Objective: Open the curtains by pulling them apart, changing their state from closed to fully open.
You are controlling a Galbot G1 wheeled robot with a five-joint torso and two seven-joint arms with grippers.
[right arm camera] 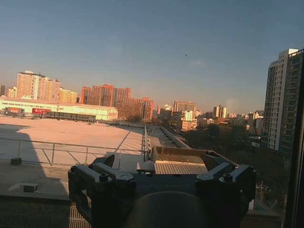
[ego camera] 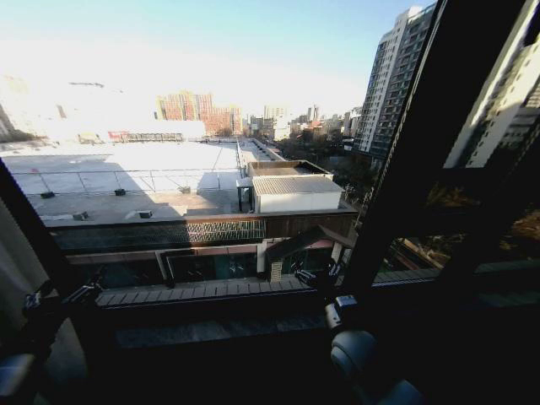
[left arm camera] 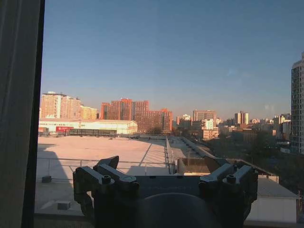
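**A:** So where are the curtains (left arm camera: 16, 114) sitting right now? I'm seeing mostly city through the window (ego camera: 194, 126).

**B:** Yeah, they're looking pulled well aside. One panel is bunching at the far left edge, right against the dark frame bar (left arm camera: 34, 114); you're also catching a sliver of it low on the left in the head view. I'm not making out the other panel, so I can't say how far right it's sitting. Judging by all that bare glass, the job is looking close to done.

**A:** And the arms?

**B:** Both are hanging low in front of the sill (ego camera: 211, 291). The left gripper (left arm camera: 164, 183) is pointing straight out at the glass, fingers spread wide, holding nothing, with the curtain off to its side and not touching. The right gripper (right arm camera: 161, 180) is doing the same, fingers wide apart and empty, near the thick bar (ego camera: 422, 152) on the right.

**A:** Why open like that?

**B:** My guess is there's no fabric between them to grip, so they're just idling clear of the cloth.
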